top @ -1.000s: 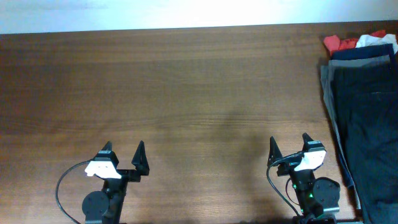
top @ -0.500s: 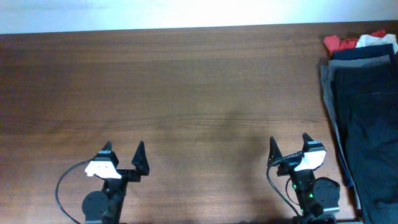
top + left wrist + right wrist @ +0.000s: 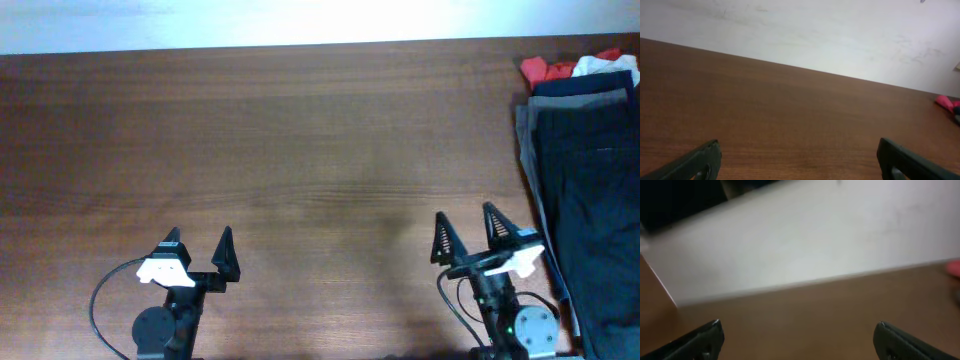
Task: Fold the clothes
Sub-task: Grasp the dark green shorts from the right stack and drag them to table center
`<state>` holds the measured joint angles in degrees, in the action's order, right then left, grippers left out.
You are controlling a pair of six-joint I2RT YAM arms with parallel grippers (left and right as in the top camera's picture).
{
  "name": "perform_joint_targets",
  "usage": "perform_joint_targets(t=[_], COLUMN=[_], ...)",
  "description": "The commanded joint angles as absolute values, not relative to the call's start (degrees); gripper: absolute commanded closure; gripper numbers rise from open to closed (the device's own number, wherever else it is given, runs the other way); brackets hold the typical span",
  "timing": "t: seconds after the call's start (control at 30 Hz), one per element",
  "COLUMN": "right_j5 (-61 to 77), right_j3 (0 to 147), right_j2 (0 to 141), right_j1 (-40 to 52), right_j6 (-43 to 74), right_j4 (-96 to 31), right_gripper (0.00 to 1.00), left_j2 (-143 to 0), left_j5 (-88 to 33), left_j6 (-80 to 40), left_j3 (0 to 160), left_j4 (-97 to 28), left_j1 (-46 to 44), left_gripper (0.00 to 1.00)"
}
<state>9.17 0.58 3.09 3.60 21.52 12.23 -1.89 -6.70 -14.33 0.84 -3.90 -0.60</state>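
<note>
The clothes lie in a pile at the table's right edge: black shorts (image 3: 600, 210) on top, grey fabric (image 3: 527, 135) under them, a navy piece (image 3: 580, 88), then red (image 3: 535, 70) and white (image 3: 600, 64) ones at the far corner. The red one shows at the right edge of the left wrist view (image 3: 946, 102). My left gripper (image 3: 200, 243) is open and empty near the front edge; it also shows in the left wrist view (image 3: 799, 150). My right gripper (image 3: 465, 225) is open and empty, just left of the pile; the right wrist view (image 3: 797, 330) is blurred.
The brown wooden table (image 3: 300, 140) spans the view, with a pale wall (image 3: 815, 35) behind its far edge. Cables run from both arm bases at the front edge.
My right gripper has lifted and turned, its fingers now pointing further up the table and slightly left. The left arm and the clothes have not moved.
</note>
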Motion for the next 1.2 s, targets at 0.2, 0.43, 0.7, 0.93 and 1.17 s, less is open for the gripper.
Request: perform_joint_targets(t=[0.2,0.43,0.7,0.93,1.17], right_j5=[-13.7,-13.5,-15.9,-20.2,-20.2], right_j3=[32.4,79.6,86.8,86.8,86.8], right_j2=[28.3,77.9,102.2,117.0,118.7], right_j1=[4.1,-10.3,-17.7,-18.9,-22.2], right_j6=[-2.8,-3.0,-13.1,-14.8,-14.6], right_j4=[8.7,-38.7,-39.6,-35.8,-36.2], right_gripper=[0.01,0.01,0.01,0.07,0.31], left_j2=[-1.9,-1.9,-1.9,-1.9,-1.9], left_j5=[-6.2,-6.2,-6.2,-6.2,-6.2], left_j6=[-13.4,-13.4,-13.4,-13.4,-13.4], left_j3=[0.5,0.5,0.5,0.5,0.5], left_j4=[-4.0,-4.0,-4.0,-4.0,-4.0], left_j1=[-0.9,-0.9,-0.9,-0.9,-0.9], left_gripper=[0.01,0.01,0.01,0.01,0.01])
